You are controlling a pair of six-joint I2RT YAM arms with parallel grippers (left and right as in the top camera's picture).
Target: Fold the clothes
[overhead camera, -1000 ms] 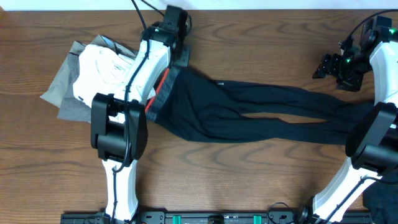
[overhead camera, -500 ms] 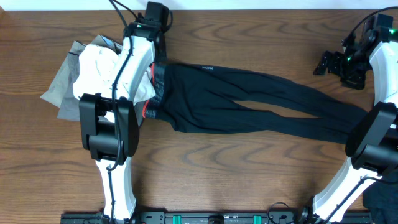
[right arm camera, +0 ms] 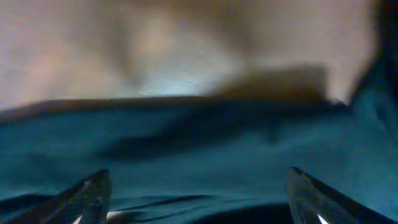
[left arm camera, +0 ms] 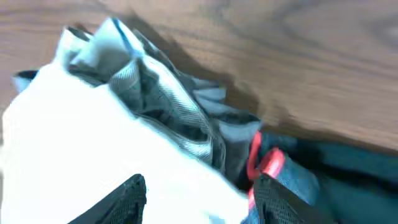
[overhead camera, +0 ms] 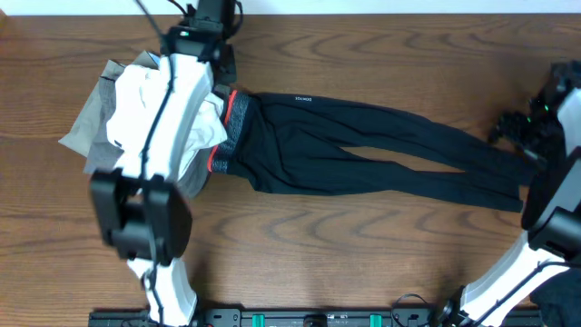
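leggings lie flat across the table, waistband touching the pile at left, cuffs by the right arm. left gripper jaws apart over the white piece, empty; right gripper apart above leg fabric, empty. suggest: pinch cuffs, carry to waistband, edges aligned. count: one leggings, one white piece, at least one grey piece, two grippers.

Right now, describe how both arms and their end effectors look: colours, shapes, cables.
The left arm and right arm share one build: rounded white shell links joined by bulky black joint housings. A thin black cable runs along the left arm's white link. The left end effector and right end effector are black, each with two dark fingers. No markings are legible.
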